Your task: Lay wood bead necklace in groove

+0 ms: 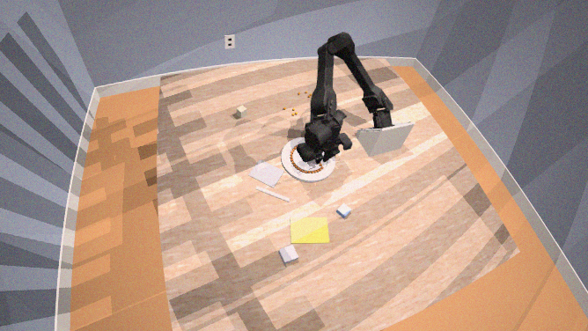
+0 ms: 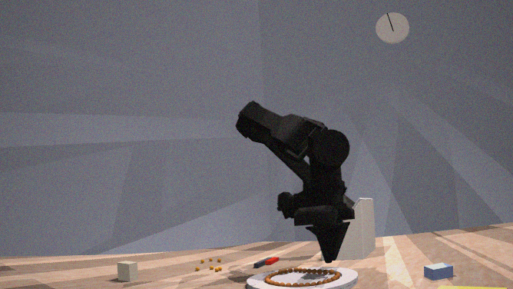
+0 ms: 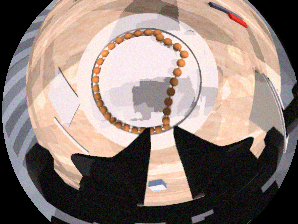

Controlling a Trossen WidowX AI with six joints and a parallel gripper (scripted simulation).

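Observation:
The round white bead board lies on the table. The wood bead necklace lies on it. In the wrist view its left side follows the groove's round line. Its right side cuts inward in a nearly straight run, so the groove's right arc shows bare. My gripper is partly open, with a narrow gap and nothing held. It hangs low above the board, near the end of the straight run. The arm hides part of the board in the top view.
A grey-white upright panel stands right of the board. A pale sheet and a white stick lie left. A blue block, yellow sheet and white block lie in front. A beige cube stands behind.

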